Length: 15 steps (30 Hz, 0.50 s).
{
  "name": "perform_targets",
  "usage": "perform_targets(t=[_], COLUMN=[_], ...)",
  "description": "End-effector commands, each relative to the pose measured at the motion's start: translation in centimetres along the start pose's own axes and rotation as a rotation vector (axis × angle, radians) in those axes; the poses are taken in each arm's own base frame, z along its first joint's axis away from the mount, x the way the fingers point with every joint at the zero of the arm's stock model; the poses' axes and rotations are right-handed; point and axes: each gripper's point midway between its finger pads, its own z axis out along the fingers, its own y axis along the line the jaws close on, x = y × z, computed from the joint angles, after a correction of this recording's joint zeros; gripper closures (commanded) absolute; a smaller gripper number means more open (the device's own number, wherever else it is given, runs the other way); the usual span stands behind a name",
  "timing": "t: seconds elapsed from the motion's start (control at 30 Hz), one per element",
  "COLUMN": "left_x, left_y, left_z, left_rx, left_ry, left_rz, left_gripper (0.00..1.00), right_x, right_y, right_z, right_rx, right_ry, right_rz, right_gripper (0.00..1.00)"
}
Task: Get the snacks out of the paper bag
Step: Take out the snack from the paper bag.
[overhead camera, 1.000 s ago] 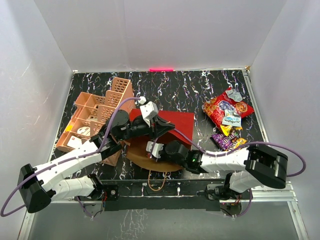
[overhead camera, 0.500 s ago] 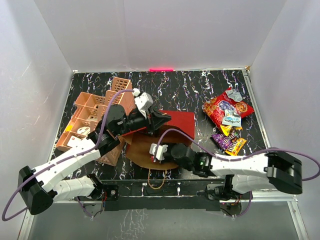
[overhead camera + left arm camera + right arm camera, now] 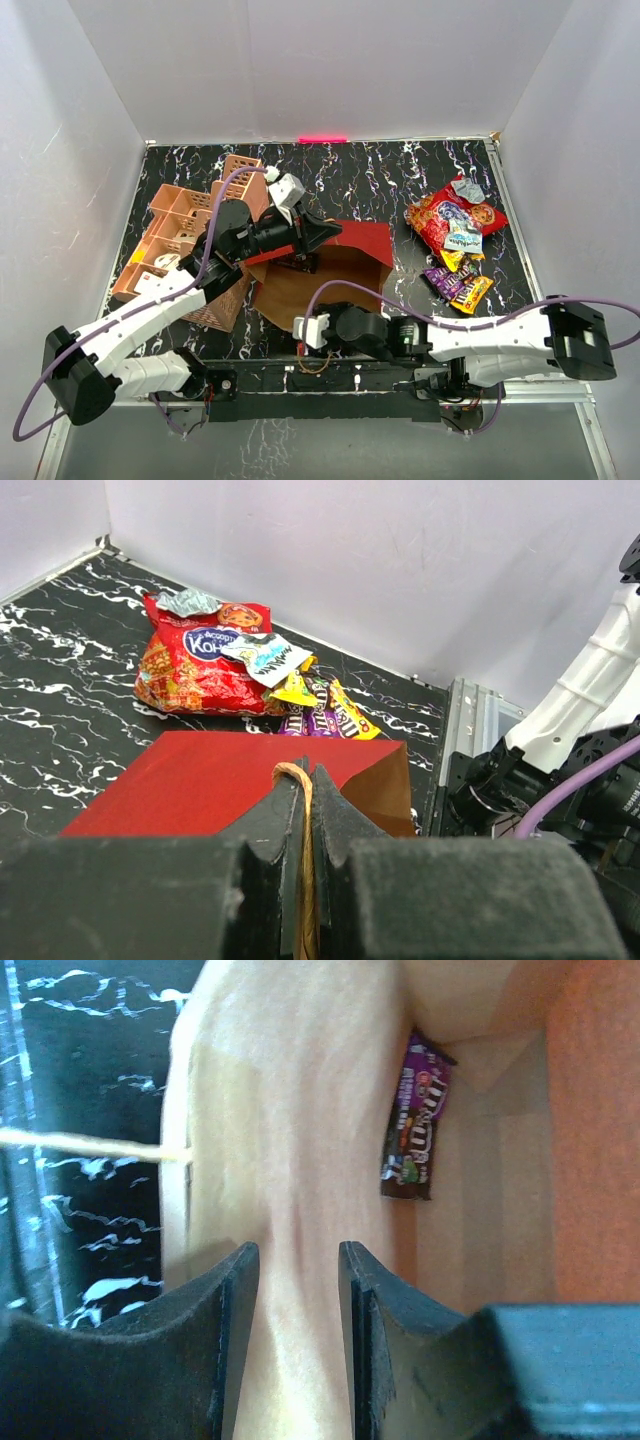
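Observation:
The paper bag [image 3: 355, 245], dark red outside and brown inside, lies in the middle with its mouth toward the near edge. My left gripper [image 3: 322, 232] is shut on its twisted handle [image 3: 296, 776] and holds the upper side up over the red face [image 3: 200, 780]. My right gripper [image 3: 303, 328] is open and empty at the bag's mouth. In the right wrist view the fingertips [image 3: 240, 1260] frame the brown inside, where a purple-brown candy packet [image 3: 412, 1125] lies deep in the bag. The red cookie bag [image 3: 450, 213] and several small packets [image 3: 460, 285] lie on the table at the right, also in the left wrist view [image 3: 195, 665].
A salmon-pink lattice organizer [image 3: 190, 230] stands at the left, close to the left arm. The bag's other handle loop [image 3: 315, 365] hangs over the near edge. White walls close the table on three sides. A metal rail [image 3: 475, 725] runs along the near edge.
My left gripper has lifted the handle up and back, opening the bag's mouth wider. My right gripper has drawn toward the near edge, to the mouth of the bag.

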Motion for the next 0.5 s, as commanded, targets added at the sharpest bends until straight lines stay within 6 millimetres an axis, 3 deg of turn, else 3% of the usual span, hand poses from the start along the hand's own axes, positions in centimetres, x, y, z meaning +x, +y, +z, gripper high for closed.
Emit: perform_targets(t=[0.0, 0.2, 0.47], left_x=[-2.6, -4.1, -5.1], left_y=[-1.1, -1.1, -1.8], left_z=[0.5, 0.4, 0.3], left_rx=[0.058, 0.023, 0.029], left_ry=[-0.061, -0.094, -0.106], left_rz=[-0.007, 0.004, 0.038], left_gripper=[1.0, 1.0, 1.0], right_x=[-2.6, -2.4, -0.1], right_y=[-4.9, -7.0, -9.0], right_z=[0.3, 2.5, 6.1], right_rx=[0.183, 0.203, 0.166], right_ry=[0.027, 0.054, 0.047], right_rz=[-0.032, -0.061, -0.088], right_gripper=[0.61, 0.67, 0.71])
